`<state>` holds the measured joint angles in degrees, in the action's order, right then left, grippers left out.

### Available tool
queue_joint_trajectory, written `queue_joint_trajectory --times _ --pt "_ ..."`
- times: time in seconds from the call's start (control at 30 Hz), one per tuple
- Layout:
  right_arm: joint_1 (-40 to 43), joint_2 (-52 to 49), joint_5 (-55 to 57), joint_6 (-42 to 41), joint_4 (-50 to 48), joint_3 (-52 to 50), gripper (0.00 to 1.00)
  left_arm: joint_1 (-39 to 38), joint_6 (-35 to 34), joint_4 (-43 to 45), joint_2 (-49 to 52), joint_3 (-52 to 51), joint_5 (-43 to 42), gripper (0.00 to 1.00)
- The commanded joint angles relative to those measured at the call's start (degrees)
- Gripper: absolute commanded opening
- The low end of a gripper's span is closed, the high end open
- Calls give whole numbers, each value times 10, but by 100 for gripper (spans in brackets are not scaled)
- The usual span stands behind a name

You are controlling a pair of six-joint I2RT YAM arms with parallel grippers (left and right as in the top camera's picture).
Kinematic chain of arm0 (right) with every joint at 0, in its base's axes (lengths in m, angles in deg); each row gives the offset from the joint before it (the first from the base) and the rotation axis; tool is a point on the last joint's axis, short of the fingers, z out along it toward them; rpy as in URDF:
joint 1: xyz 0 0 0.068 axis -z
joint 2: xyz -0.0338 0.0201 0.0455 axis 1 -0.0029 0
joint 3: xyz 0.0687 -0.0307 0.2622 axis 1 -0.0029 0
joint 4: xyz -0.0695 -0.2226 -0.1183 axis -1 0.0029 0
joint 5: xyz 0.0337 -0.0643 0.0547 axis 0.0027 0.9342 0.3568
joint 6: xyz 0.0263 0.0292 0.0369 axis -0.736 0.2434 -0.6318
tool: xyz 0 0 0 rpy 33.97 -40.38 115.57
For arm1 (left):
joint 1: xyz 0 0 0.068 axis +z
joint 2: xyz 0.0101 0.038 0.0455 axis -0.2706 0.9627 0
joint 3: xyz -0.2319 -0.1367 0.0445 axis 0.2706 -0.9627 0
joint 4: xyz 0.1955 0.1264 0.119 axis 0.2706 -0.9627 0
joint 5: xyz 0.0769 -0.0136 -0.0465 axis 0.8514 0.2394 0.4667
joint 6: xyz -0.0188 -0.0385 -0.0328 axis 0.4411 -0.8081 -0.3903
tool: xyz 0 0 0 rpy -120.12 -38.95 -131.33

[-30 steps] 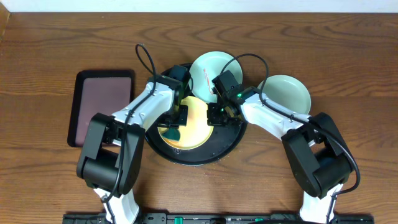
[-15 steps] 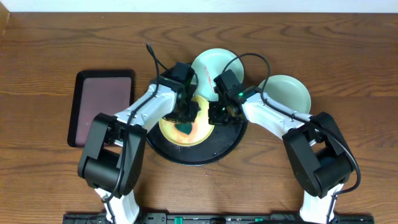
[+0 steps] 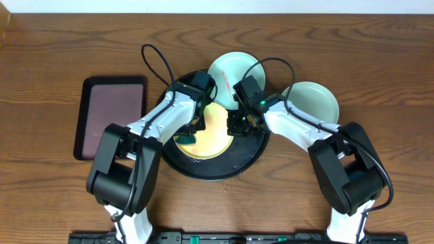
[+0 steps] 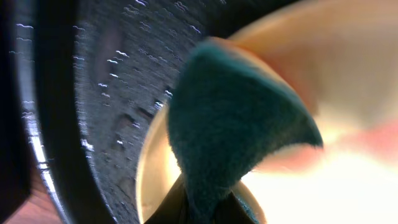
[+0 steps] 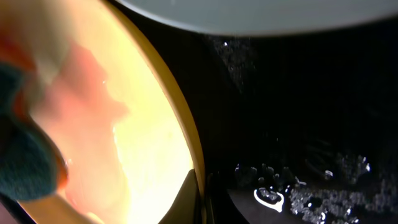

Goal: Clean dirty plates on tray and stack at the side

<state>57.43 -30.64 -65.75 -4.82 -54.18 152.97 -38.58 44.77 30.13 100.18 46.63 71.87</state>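
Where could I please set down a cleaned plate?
Bare table lies right of the right-hand mint plate, and along the far edge beyond the maroon tray. The black tray is crowded: the yellow plate, left gripper, right gripper and a second mint plate at its far rim.

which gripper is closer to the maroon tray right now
Left. The left gripper, pinching a teal cloth, is over the yellow plate on its left side, nearest the maroon tray; the right gripper grips that plate's right rim.
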Motion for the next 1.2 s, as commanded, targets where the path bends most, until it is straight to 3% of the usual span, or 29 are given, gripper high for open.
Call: queue_joint_trajectory --times 0.0,0.13,0.23,0.3,0.47,0.67,0.9,1.17 --pt "-1 -9 -2 5 9 0 1 11 125 -17 14 -3 -173 7" --pt "-1 -9 -2 5 9 0 1 11 217 -1 14 -3 -303 7" --pt "-1 -9 -2 5 9 0 1 13 213 36 14 -3 -298 7" --pt "-1 -9 -2 5 9 0 1 18 184 74 14 -3 -265 7" --pt "-1 -9 -2 5 9 0 1 33 40 135 13 4 -63 7" --pt "-1 -9 -2 5 10 0 1 70 23 75 -19 50 -3 7" --pt "-1 -9 -3 15 9 0 1 140 23 -20 -107 81 1 7" --pt "-6 13 17 106 71 50 1 235 67 -80 -167 81 -1 7"
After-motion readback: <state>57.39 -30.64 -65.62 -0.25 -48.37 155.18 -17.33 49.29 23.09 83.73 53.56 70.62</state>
